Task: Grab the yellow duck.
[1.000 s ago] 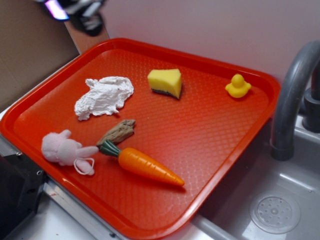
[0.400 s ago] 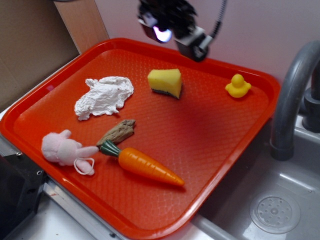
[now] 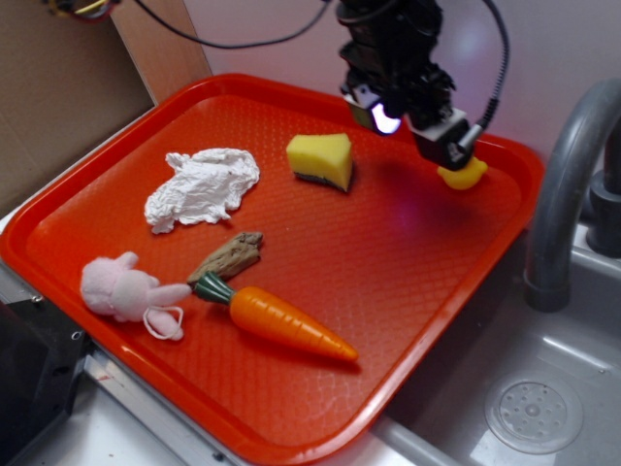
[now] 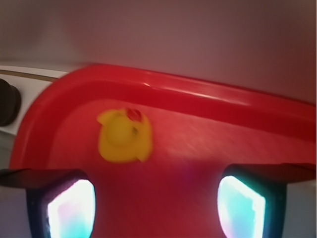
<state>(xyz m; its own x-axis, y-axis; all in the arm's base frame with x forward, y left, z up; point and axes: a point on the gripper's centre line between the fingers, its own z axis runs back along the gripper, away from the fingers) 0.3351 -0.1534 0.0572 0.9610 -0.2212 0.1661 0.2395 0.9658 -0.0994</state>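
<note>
While your gripper (image 4: 156, 201) hangs spread wide and empty, the duck (image 4: 124, 136) sits ungrabbed at its eleven o'clock by the tray (image 4: 208, 99) corner, so centering, descent and closing all remain.

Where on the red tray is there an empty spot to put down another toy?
The biggest bare patch on the tray runs from the sponge and duck down to the carrot and the rim by the sink. Another lies below the carrot. The left side is crowded: crumpled paper, pink bunny, brown piece. The gripper hovers over the duck's corner.
</note>
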